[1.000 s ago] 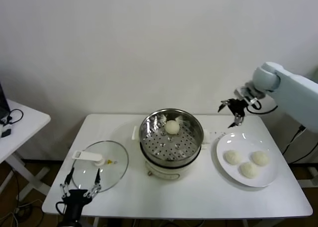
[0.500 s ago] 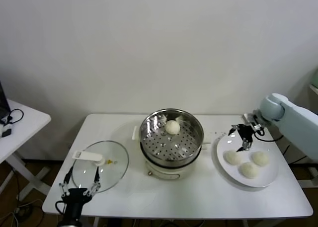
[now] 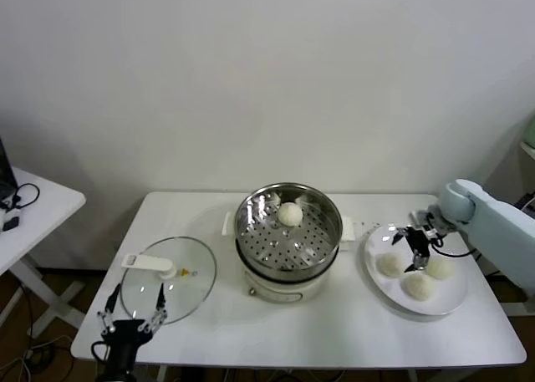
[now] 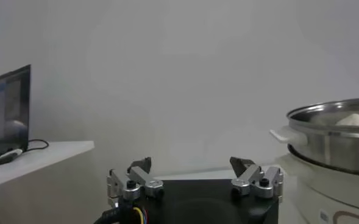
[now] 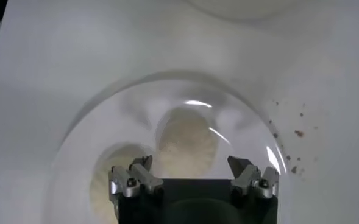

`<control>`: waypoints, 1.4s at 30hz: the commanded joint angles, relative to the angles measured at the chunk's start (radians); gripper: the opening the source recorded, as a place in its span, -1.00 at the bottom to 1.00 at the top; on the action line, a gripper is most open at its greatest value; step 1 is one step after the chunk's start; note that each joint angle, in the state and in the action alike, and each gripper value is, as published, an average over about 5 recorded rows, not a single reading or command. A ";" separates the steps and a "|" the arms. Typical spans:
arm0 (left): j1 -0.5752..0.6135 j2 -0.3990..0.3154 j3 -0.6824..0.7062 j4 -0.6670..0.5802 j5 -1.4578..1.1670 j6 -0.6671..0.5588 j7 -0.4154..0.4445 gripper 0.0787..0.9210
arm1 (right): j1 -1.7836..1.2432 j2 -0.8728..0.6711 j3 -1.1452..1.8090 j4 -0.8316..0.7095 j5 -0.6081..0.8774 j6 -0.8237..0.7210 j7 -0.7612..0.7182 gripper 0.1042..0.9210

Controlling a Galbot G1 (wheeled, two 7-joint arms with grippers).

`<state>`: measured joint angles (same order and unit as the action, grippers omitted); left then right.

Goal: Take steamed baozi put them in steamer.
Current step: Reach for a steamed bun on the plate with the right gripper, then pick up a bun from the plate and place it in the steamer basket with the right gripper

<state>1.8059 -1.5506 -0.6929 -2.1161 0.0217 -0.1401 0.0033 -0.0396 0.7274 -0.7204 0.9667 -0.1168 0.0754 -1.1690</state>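
Note:
The steel steamer (image 3: 288,231) stands mid-table on its cream cooker base with one baozi (image 3: 289,214) inside. Three more baozi (image 3: 389,264), (image 3: 438,267), (image 3: 418,286) lie on the white plate (image 3: 451,300) at the right. My right gripper (image 3: 415,247) is open and low over the plate, between the two rear buns. In the right wrist view the gripper (image 5: 191,167) is open over one baozi (image 5: 186,143), with another (image 5: 109,176) beside it. My left gripper (image 3: 132,315) is parked open at the front left table edge; it also shows in the left wrist view (image 4: 191,165).
The glass lid (image 3: 167,277) with its white handle lies left of the steamer, just beyond the left gripper. A side table (image 3: 33,206) stands at the far left, with a laptop (image 4: 7,109) on it. The steamer's rim (image 4: 337,134) shows in the left wrist view.
My right gripper has come down from above the table's back right edge to low over the plate's buns. The left arm has not moved.

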 commanded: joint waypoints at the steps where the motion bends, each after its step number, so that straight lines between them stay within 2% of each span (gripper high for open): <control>1: 0.000 0.002 -0.001 0.001 -0.001 0.000 0.000 0.77 | -0.026 0.039 0.013 -0.047 -0.021 -0.001 0.007 0.76; 26: -0.010 0.003 0.001 0.013 -0.002 0.004 -0.001 0.77 | -0.036 0.063 0.029 -0.080 -0.025 -0.005 0.004 0.75; 42: -0.004 0.000 0.002 0.006 -0.002 0.001 -0.002 0.77 | -0.041 0.053 0.043 -0.076 -0.018 -0.006 0.002 0.42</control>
<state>1.8017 -1.5494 -0.6913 -2.1087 0.0198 -0.1390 0.0016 -0.0807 0.7804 -0.6800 0.8910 -0.1371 0.0704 -1.1658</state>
